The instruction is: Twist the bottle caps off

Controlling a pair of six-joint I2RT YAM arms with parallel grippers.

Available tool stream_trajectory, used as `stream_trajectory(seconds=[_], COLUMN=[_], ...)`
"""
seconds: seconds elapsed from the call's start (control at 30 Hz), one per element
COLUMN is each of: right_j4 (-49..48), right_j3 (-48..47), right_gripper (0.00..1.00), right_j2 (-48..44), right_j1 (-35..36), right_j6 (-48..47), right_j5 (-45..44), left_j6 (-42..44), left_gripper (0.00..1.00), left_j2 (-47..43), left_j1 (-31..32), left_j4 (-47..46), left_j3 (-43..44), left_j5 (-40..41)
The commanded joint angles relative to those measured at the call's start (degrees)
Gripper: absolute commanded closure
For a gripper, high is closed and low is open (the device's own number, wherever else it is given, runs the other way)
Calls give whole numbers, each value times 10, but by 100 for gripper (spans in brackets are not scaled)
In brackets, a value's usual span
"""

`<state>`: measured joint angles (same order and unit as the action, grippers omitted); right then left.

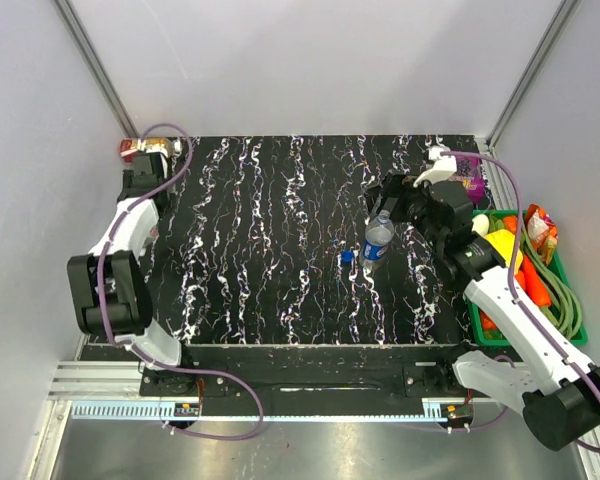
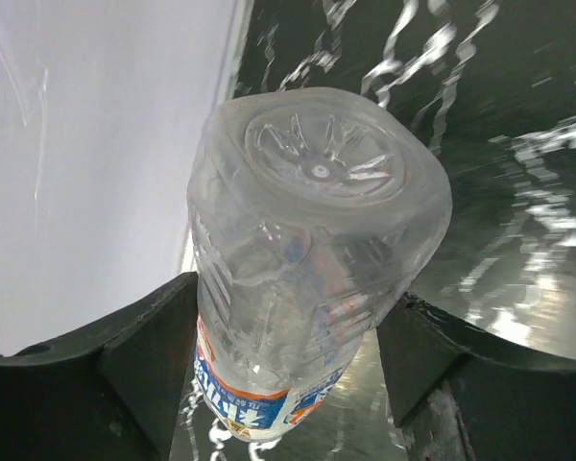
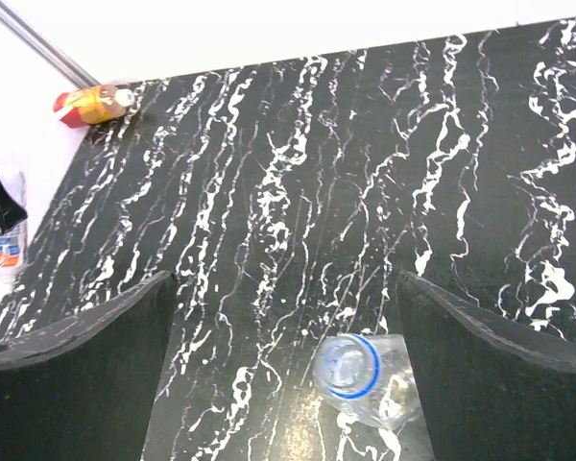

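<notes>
Bright, even light; glare on steel front strip (image 1: 330, 450); left-wrist bg blurred, bottle (image 2: 307, 240) v. close, slightly soft

The black table (image 1: 260, 250), veined with white, carries 1 blue-labelled bottle (image 1: 377, 240) standing upright, its neck open. 1 dark blue cap (image 1: 347, 256) lies on the tabletop just left of that bottle, close but not touching. Far to the bottle's left, at the back corner, lies a red-and-gold bottle (image 1: 127, 150).
</notes>
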<state>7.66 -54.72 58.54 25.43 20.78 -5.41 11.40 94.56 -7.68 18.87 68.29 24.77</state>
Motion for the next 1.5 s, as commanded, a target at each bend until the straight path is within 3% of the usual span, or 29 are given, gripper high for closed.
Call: stream_trajectory(seconds=[0.0, 0.13, 0.27, 0.37, 0.47, 0.53, 0.63, 0.8, 0.97, 1.13, 1.33, 1.47], right_j4=[9, 19, 41, 51, 46, 40, 9, -26, -142, -149, -123, -153], right_j3=[-57, -80, -122, -155, -187, -207, -230, -251, -215, -245, -260, -253], right_gripper=[0, 0, 0, 0, 0, 0, 0, 0, 0, 0, 0, 0], right_j2=[-5, -10, -2, 14, 35, 53, 80, 126, 140, 174, 188, 187], right_j1=[-4, -4, -3, -4, -3, -3, 8, 53, 56, 56, 56, 56], right_j6=[-6, -6, -34, -40, -42, -31, -21, 12, 82, 95, 71, 80], right_j5=[40, 66, 124, 170, 234, 280, 392, 432, 438, 450, 447, 475], left_j6=[-94, -178, -282, -387, -534, -641, -722, -731, -751, -786, -871, -884], left_gripper=[28, 28, 30, 30, 31, 32, 34, 34, 34, 34, 35, 36], left_j2=[-101, -166, -192, -213, -233, -238, -240, -250, -250, -231, -201, -189], left_j1=[12, 12, 12, 12, 15, 20, 33, 72, 130, 170, 191, 206], left_j4=[5, -41, -82, -186, -364, -496, -602, -618, -652, -694, -809, -825], left_j3=[50, 59, 88, 76, 27, -3, -27, -31, -42, -49, -53, -49], left_j5=[-147, -326, -453, -541, -599, -615, -622, -619, -616, -620, -609, -610])
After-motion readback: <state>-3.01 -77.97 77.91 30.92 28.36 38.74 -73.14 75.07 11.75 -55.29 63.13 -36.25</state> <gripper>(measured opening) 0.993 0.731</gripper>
